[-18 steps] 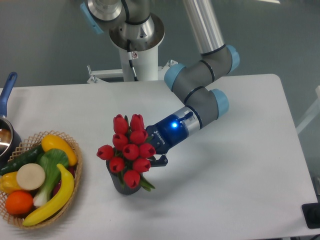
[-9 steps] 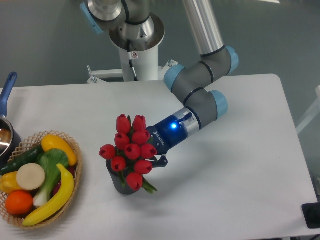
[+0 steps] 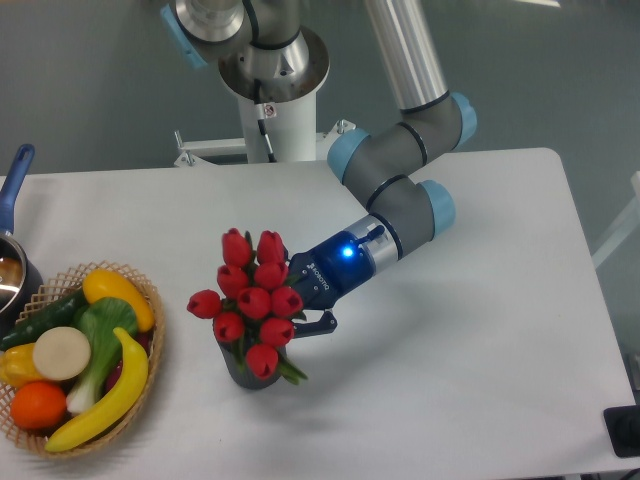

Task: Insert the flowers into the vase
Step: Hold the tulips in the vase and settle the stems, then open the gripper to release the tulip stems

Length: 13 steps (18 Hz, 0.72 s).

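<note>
A white worktop point(image 3: 470, 330) fills most of the view, with a grey robot arm point(image 3: 405, 170) reaching down from the top toward its middle. At the left edge sits a wicker basket point(image 3: 150, 345) of fruit and vegetables, and beside it part of a pot with a blue handle point(image 3: 12, 195). The flowers point(image 3: 250, 300), red tulip buds, stand in the small dark vase point(image 3: 235, 368) left of centre, covering its mouth. The gripper point(image 3: 296, 296) sits against the right side of the bunch; whether its fingers pinch the stems cannot be told.
</note>
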Tool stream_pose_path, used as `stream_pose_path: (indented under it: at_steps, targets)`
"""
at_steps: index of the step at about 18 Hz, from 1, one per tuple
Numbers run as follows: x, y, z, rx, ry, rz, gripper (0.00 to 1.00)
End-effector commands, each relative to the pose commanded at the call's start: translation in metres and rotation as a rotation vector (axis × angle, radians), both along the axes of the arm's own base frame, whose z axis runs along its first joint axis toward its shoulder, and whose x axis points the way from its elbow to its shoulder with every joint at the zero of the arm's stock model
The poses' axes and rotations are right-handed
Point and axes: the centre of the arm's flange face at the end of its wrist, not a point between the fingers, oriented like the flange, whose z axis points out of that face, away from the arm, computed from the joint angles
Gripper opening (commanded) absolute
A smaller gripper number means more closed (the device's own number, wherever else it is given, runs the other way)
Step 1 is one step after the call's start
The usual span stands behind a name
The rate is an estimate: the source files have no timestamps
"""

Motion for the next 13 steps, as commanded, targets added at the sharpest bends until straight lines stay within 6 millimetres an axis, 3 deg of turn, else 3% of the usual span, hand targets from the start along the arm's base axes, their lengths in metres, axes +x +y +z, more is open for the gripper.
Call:
stream_pose_path:
  at_steps: [5,11,13]
  targets:
    - [0.0002,0.0009,-0.0005,-0.001,0.001,-0.002,0.53]
    - [0.0008,0.0006,0.0,0.0,0.003,-0.001,0.53]
    - [0.0024,-0.0004,-0.0047,0.027,0.046,0.002,0.73]
